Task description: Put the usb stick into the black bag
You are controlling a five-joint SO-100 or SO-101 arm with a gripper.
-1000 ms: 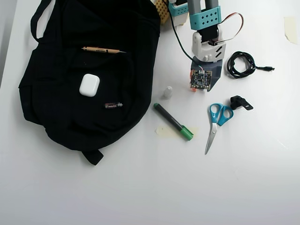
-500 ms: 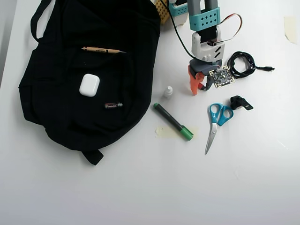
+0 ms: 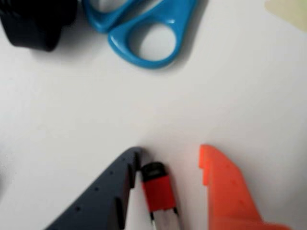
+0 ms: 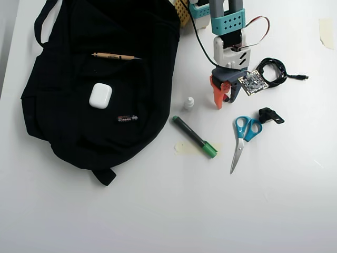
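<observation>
USB stick [image 3: 157,191], red-bodied with a dark end cap, lies on the white desk [image 4: 158,211] between the two fingers in the wrist view, touching or nearly touching the dark blue finger [image 3: 103,199] and clearly apart from the orange finger [image 3: 225,191]. The gripper [image 3: 169,155] stands open around it and has hold of nothing; whether the blue finger actually presses the stick is hard to judge, as the picture is soft. In the overhead view the stick itself is hidden beneath the gripper [image 4: 225,100]. Just beyond the stick in the wrist view are the blue handles of the scissors [image 3: 144,28] and a black clip [image 3: 33,21]. In the overhead view, a small pale cap-like piece [image 4: 188,103] sits just left of the gripper, and a green-capped marker [image 4: 195,137] lies on a slant below it. A coiled black cable [image 4: 271,72] rests right of the gripper. Well to the left of the gripper lies the black bag [image 4: 63,126], carrying a white earbud case [image 4: 100,95], a pencil [image 4: 113,56] and a thin dark stick with pink marks [image 4: 127,118].
</observation>
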